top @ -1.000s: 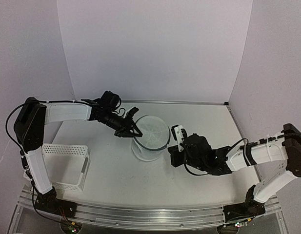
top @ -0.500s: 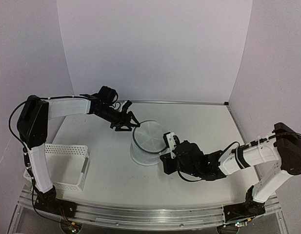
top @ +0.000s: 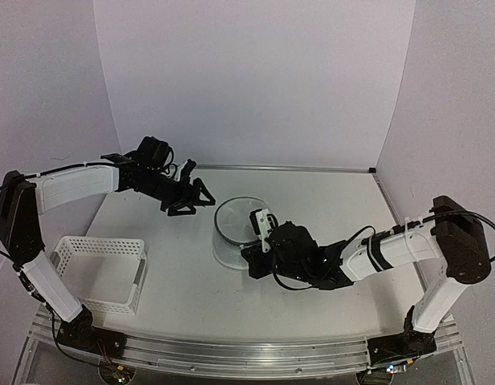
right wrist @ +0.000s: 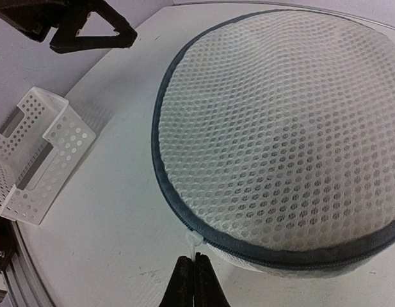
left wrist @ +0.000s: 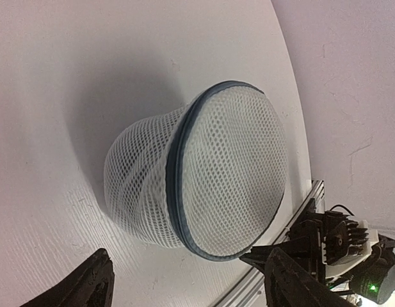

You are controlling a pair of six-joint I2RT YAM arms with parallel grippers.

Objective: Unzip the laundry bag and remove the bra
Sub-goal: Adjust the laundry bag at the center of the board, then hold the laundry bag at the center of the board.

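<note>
L gripper spread wide, R gripper pinched shut — wrist prob. low

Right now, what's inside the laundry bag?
The laundry bag looks partly unzipped along its rim. Through the white mesh only pale folds and grey shadow show, and no dark garment is visible. The mesh blurs whatever else lies inside.

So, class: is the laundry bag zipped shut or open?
Partly open: the grey zip band is parted behind the pull, still shut ahead of it; far side hidden.
</note>
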